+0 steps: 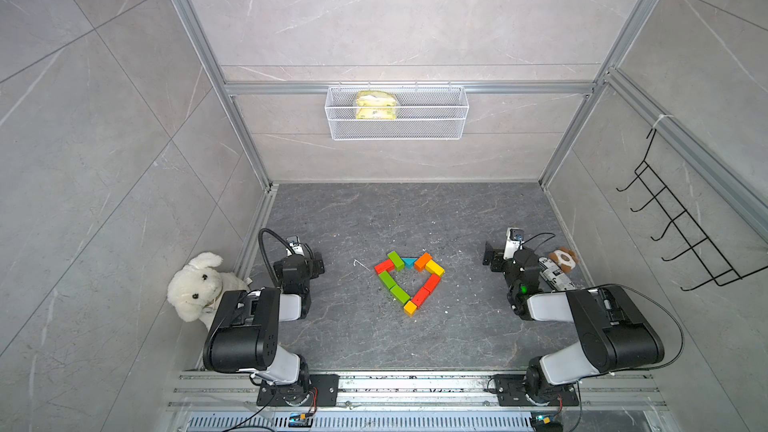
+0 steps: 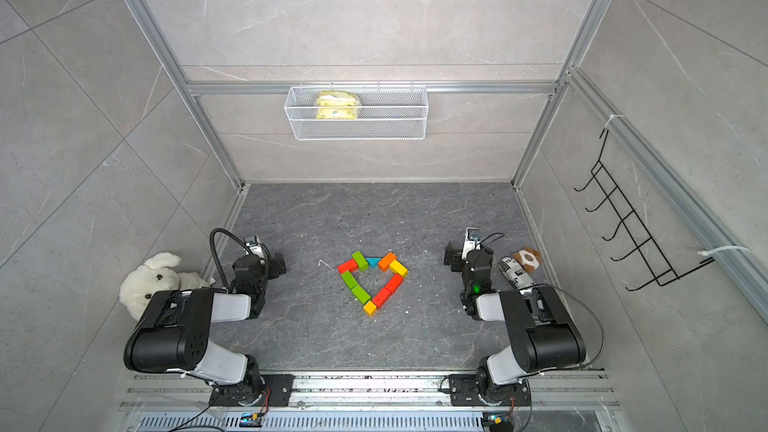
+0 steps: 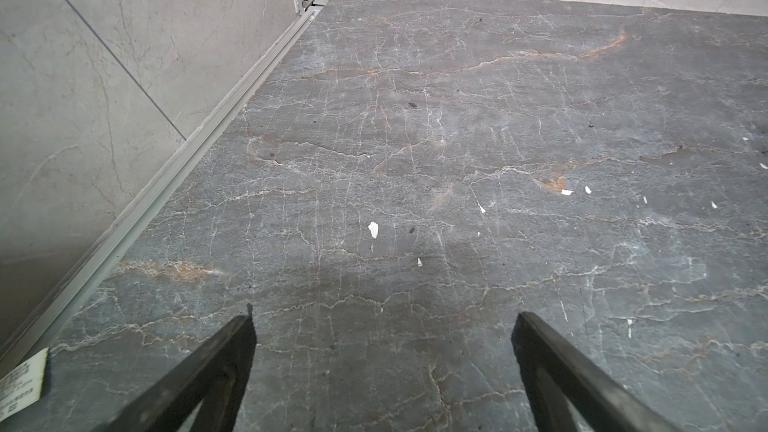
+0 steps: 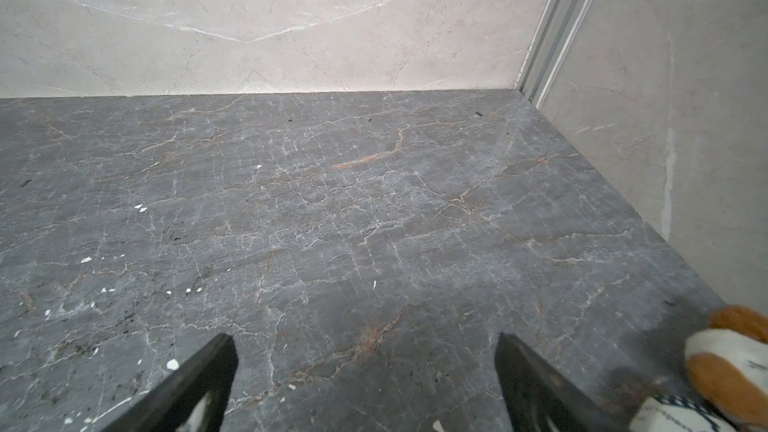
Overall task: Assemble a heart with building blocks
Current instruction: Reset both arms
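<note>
The building blocks lie on the dark floor as a hollow heart [image 1: 428, 286] between the two arms, seen in both top views. A teal triangle [image 1: 409, 261] sits in its notch, with red, green, orange and yellow oblongs along the sides. A yellow-orange cube [image 1: 410, 308] forms the tip. My left gripper [image 3: 382, 317] is open over bare floor, well left of the heart [image 2: 360, 293]. On the heart's right, my right gripper [image 4: 365, 338] is open too, also over bare floor. Neither wrist view shows any block.
A white plush toy [image 1: 199, 284] leans on the left wall beside the left arm. A brown plush [image 1: 563, 259] with printed cloth lies by the right gripper. A wire basket [image 1: 397, 112] hangs on the back wall and a black hook rack [image 1: 681, 234] on the right wall.
</note>
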`<state>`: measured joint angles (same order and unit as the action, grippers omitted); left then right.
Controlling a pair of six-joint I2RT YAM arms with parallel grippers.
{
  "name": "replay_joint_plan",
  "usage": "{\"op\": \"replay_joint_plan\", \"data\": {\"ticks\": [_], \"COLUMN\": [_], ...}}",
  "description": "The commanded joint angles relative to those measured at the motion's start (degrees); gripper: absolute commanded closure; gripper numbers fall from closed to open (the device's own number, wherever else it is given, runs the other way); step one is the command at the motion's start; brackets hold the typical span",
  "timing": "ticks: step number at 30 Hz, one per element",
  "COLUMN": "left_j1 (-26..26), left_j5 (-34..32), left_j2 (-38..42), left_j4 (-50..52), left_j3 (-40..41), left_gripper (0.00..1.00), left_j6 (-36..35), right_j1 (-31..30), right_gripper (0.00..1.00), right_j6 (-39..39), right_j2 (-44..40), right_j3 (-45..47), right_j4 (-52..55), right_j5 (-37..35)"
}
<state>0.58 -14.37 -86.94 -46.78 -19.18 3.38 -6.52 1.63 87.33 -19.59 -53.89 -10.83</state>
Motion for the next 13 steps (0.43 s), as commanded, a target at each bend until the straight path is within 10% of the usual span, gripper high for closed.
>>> {"op": "replay_joint_plan", "data": {"ticks": [1, 13], "left_j1": [0.21, 0.17], "left_j5": [0.75, 0.79], "left_j2": [0.89, 0.8], "left_j4": [-3.32, -3.29], "left_j3": [-0.66, -0.73], "left_gripper": [0.0, 0.0], "left_j6": [-1.36, -1.35], "right_j1": [-0.16, -0.12], "right_gripper": [0.0, 0.0], "right_j6": [-0.89, -1.09], "right_j2": [0.64, 0.59], "right_j3": [0.54, 0.47], "right_j4": [-1.67, -1.27], "right_j5": [0.2, 0.68]}}
